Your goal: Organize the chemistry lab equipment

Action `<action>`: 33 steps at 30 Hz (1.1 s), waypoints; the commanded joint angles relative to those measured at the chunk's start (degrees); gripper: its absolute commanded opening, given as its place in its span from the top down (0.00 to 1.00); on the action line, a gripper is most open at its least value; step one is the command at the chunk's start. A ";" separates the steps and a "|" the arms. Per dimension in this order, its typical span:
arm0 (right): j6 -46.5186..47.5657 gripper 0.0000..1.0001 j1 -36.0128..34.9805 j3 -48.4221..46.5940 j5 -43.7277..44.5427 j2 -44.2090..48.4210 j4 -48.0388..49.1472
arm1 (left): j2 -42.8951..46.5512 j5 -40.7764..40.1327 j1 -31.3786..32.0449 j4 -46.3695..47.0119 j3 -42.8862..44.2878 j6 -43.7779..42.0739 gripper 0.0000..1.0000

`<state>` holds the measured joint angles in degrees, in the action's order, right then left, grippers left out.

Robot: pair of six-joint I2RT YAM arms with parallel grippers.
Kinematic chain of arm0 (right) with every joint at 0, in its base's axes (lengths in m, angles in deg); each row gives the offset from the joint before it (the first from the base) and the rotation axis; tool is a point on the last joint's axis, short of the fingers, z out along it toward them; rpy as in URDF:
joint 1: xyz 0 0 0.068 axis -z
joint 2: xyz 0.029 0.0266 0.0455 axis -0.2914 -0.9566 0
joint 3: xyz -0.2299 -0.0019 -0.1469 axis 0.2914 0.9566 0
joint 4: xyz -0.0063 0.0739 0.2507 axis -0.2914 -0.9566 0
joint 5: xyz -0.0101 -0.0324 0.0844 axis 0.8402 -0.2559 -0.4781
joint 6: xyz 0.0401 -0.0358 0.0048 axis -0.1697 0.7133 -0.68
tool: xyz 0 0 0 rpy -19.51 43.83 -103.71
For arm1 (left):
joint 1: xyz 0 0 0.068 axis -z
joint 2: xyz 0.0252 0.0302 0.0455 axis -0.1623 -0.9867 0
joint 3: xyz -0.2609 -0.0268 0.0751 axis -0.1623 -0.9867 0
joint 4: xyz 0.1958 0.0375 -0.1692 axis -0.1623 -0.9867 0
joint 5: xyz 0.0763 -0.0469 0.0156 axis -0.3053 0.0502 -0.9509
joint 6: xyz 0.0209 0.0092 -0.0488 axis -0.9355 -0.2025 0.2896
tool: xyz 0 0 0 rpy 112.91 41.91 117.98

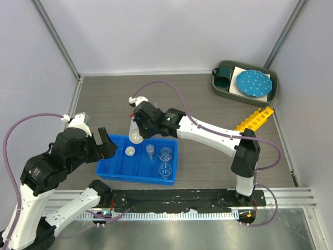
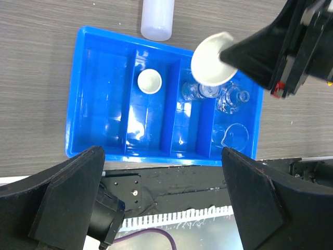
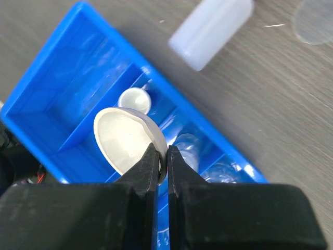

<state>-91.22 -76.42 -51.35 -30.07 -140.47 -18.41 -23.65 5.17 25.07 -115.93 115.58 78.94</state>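
Right gripper (image 3: 162, 159) is clamping down on the thin rim of a white round dish (image 3: 127, 138), a smooth, shallow bowl with a matte look. It's holding the dish tilted in the air above the far edge of the blue tray (image 2: 78, 94). The tray is glossy molded plastic, rectangular, split by ridges into four long compartments. A second small white dish (image 2: 149, 81) is sitting upright in the second compartment from the left as the left wrist sees it. The clear glass pieces are catching glare in the other two: a little beaker (image 2: 195, 91) in the third, then a flask (image 2: 231, 99) and another round-mouthed beaker (image 2: 234, 136) in the fourth. The white squeeze bottle (image 2: 157, 18), cloudy soft-looking plastic, is standing upright on the wood-grain table (image 1: 208, 94), just past the tray's far rim. Left gripper (image 2: 161, 153) is hovering beside the tray with its chunky black fingers spread wide, gripping nothing. The yellow holed rack (image 1: 255, 119) is lying well off to the right, near a grey-green bin (image 1: 244, 96) that's holding a teal mug (image 1: 223, 75) and a blue dotted plate (image 1: 253, 83).
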 commanded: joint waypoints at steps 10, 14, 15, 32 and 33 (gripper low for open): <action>2.09 0.99 -8.37 -9.54 3.46 -7.95 -8.06 | 4.85 1.88 -0.22 -4.46 -1.78 1.50 0.00; 1.30 0.99 -8.89 -12.27 2.94 -10.94 -8.59 | 5.90 1.97 -0.22 -5.34 -1.43 1.41 0.00; 1.21 0.99 -9.07 -12.62 2.68 -11.73 -8.68 | 6.08 1.97 -0.22 -5.52 -1.43 1.41 0.00; 0.51 0.99 -13.46 -13.77 -0.31 -19.38 -9.38 | 7.93 1.97 -0.22 -5.96 -1.34 1.41 0.00; 0.42 0.99 -13.55 -13.68 -0.49 -19.99 -9.21 | 7.84 1.97 -0.22 -5.87 -1.43 1.41 0.00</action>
<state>-90.00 -89.01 -63.31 -29.53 -159.18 -28.24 -16.26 6.70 25.07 -115.93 113.90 79.77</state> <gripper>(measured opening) 0.091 0.996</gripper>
